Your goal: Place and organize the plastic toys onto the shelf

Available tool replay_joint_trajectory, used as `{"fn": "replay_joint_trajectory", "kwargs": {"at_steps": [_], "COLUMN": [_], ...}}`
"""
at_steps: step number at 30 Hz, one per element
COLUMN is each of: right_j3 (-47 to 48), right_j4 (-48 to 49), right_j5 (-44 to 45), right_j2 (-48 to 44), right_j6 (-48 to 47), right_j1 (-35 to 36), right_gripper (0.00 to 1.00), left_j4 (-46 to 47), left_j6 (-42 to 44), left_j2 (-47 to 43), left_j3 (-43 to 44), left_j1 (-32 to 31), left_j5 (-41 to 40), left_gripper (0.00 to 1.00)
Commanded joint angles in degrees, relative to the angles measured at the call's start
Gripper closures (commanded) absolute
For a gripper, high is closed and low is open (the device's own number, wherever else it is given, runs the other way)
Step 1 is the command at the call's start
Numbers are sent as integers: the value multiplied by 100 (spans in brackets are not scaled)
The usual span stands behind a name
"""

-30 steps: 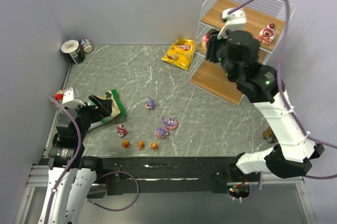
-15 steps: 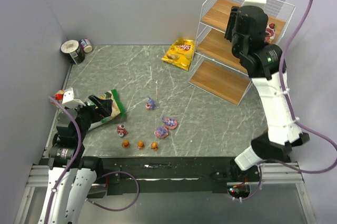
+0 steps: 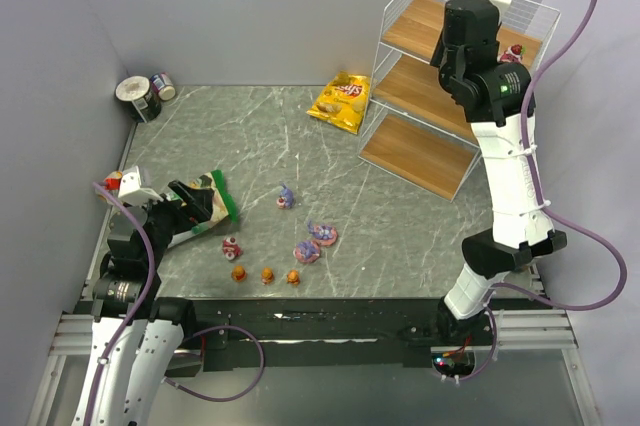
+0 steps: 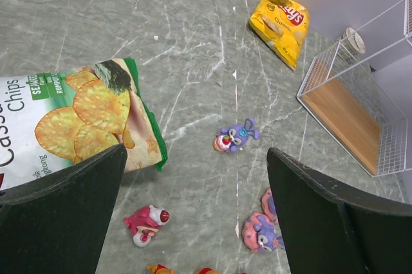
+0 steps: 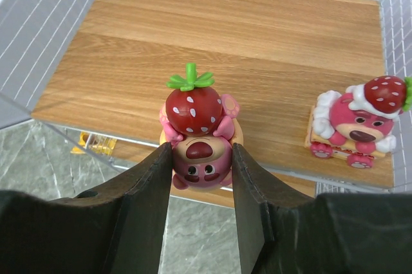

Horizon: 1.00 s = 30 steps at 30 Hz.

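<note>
My right gripper [image 5: 201,152] is shut on a pink-and-red strawberry bear toy [image 5: 196,110] and holds it over the front part of the top board [image 5: 212,23] of the white wire shelf [image 3: 400,151]. A second strawberry toy [image 5: 357,126] stands on that board at the right. In the top view the right gripper [image 3: 465,46] is above the shelf's top. My left gripper [image 4: 196,158] is open and empty above the table. Below it lie a pink-red toy [image 4: 147,222], three purple-pink toys [image 4: 235,137] [image 4: 259,234] [image 3: 322,234] and three orange toys [image 3: 267,274].
A green chip bag [image 4: 84,116] lies under the left gripper's left finger. A yellow chip bag [image 3: 342,102] lies by the shelf's left side. Tin cans [image 3: 140,96] stand in the far left corner. Grey walls close in the table.
My right arm has moved level to above the top board, carrying the strawberry bear toy. The left arm and the toys on the table have not moved.
</note>
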Motion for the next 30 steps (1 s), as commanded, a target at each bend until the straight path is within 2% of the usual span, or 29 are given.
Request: {"fn": "replay_joint_trajectory", "kwargs": {"at_steps": [1,23,30], "right_j3": [114,141,132], "right_j4": [110,110,75], "right_j5": [226,217,121], "right_j2": [13,285,382], "right_j6": [160,168,230], "right_j1": [-100,-337,-478], "right_gripper": [100,100,90], "left_j4": [94,94,85], "left_j6": [-66,-75,-84], "left_j2": [17,35,35], "left_j3": [41,32,32], "left_j1": [31,31,31], "left_j5": [19,1,1], "left_gripper": [4,4,4]}}
